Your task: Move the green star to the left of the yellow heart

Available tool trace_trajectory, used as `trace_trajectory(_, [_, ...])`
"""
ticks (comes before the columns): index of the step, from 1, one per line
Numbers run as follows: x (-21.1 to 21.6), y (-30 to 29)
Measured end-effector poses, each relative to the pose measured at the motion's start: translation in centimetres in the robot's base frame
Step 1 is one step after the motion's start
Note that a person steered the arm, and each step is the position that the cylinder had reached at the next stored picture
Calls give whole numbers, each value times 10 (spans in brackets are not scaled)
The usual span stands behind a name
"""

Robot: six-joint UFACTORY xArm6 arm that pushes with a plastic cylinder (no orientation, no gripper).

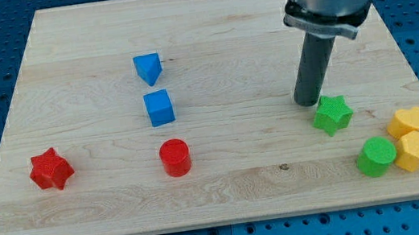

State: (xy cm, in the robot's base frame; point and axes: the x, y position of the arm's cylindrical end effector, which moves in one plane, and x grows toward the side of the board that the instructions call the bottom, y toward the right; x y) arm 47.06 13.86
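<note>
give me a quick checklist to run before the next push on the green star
1. My tip shows in the view: ok.
2. Tip is close to the green star, at its upper left: ok.
3. Tip is on the side for pushing the star toward the yellow heart: ok, but the heart's left is only a short way off, so too long a push would hit it.
4. Tip is already touching the star: cannot tell.
5. Spot left of the heart is free: ok, but the green cylinder sits just below it.
6. Yellow hexagon is out of the path, below the heart: ok.
</note>
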Motion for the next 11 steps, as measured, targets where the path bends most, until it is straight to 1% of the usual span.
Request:
trace_trajectory(1, [29,6])
trace_trajectory(2, [31,5])
trace_trajectory(3, [36,-21])
trace_trajectory(4, [44,-26])
trace_trajectory(8, [47,31])
trace_trajectory(9, [47,22])
trace_trajectory(11, [-2,22])
